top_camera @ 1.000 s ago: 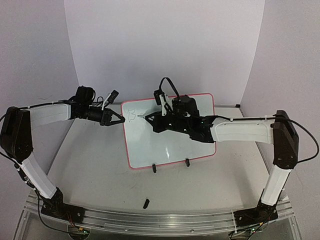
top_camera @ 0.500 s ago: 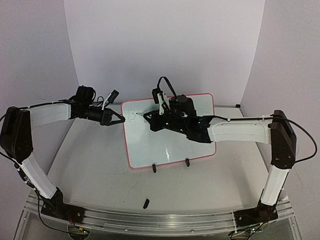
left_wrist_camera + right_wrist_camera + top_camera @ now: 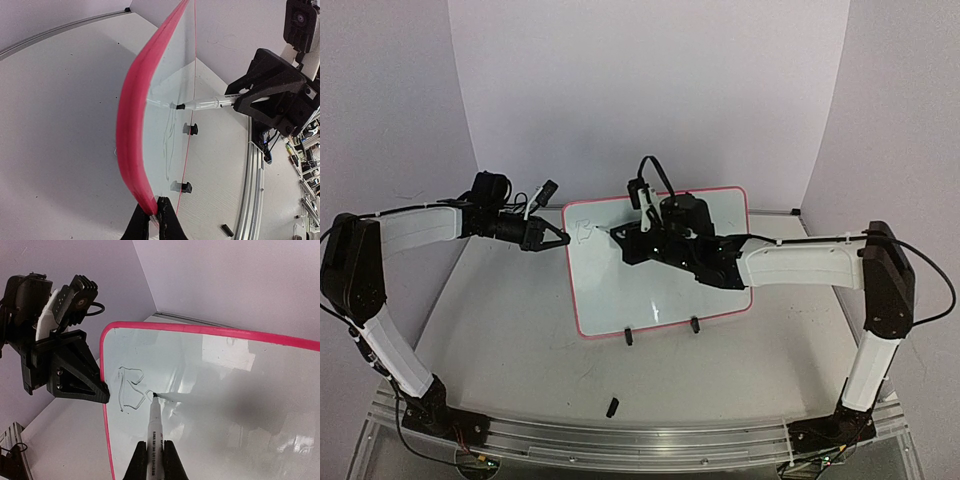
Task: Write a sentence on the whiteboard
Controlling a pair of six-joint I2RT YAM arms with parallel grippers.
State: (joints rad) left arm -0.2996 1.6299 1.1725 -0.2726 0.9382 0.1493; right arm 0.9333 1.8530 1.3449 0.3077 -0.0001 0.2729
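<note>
The whiteboard (image 3: 620, 290) stands upright on the table in its red-pink frame (image 3: 131, 115). My left gripper (image 3: 560, 240) is shut on the frame's left edge, as the left wrist view (image 3: 155, 217) shows. My right gripper (image 3: 155, 460) is shut on a white-barrelled marker (image 3: 154, 430), and the marker's tip touches the board. Of the sentence only a thin "B" (image 3: 129, 390) and a short stroke beside it show, at the board's upper left (image 3: 583, 232). The marker also shows in the left wrist view (image 3: 210, 104).
Two black clip feet (image 3: 629, 337) (image 3: 695, 324) hold the board's lower edge. A small black cap (image 3: 612, 406) lies on the table near the front. A metal rail (image 3: 620, 440) runs along the near edge. White walls close in the back and both sides.
My right gripper has shifted a little to the left and back, with the marker tip staying just right of the "B". The left arm and the board have not moved.
</note>
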